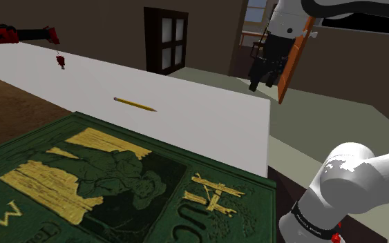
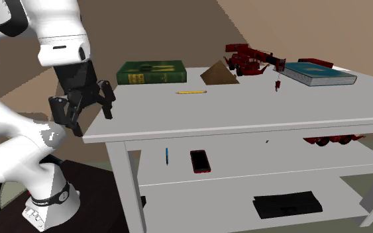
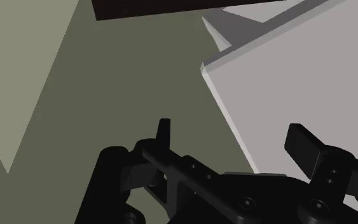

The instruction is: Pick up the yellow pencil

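**A:** ok, shoulder view first. Where's the yellow pencil [image 1: 134,104] vs the claw [image 1: 262,84]?

**B:** The pencil's lying flat on the white bench [image 1: 206,117], out on the open part of the top. The claw hangs off the bench's corner at that view's right, well apart from it. So the pencil sits toward that view's left and a bit lower. Its long axis slants from upper left to lower right there.

**A:** and the second exterior view?

**B:** The claw [image 2: 91,114] is off the left end of the bench [image 2: 244,109], fingers spread, nothing between them. The pencil [image 2: 191,92] is to that view's right, up on the top, in front of the green book [image 2: 152,71] (near, not touching). It runs roughly along the bench's long side.

**A:** wrist view?

**B:** The claw [image 3: 231,137] has both black fingers apart and empty. It looks down at a corner of the bench [image 3: 311,83], with one finger over the floor [image 3: 75,95].

**A:** next move?

**B:** My guess: carry the claw in over the top toward the book, then turn it so the fingers close across the pencil's thin side, not along its length.
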Motion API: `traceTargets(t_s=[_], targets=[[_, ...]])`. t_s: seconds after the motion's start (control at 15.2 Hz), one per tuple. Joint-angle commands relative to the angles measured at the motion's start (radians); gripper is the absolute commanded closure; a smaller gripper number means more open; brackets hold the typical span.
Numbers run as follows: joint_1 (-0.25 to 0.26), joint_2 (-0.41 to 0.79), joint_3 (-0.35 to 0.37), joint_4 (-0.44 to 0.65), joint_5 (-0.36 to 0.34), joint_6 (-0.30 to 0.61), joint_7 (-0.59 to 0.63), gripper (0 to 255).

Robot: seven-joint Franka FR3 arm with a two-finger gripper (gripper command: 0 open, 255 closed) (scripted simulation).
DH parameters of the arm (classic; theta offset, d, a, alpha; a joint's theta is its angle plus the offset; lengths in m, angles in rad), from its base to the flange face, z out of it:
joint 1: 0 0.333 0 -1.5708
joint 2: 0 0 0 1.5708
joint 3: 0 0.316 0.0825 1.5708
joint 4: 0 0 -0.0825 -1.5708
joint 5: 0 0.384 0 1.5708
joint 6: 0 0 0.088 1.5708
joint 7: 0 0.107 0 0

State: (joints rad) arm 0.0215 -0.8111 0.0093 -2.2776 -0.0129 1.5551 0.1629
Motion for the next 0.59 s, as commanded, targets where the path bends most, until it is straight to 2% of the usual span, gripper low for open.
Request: traceTargets(t_s=[0.0, 0.53], targets=[[0.000, 0.000, 0.000, 0.000, 0.000, 0.000, 0.000, 0], [0.028, 0.116, 0.192, 0.069, 0.012, 0.153, 0.159, 0]])
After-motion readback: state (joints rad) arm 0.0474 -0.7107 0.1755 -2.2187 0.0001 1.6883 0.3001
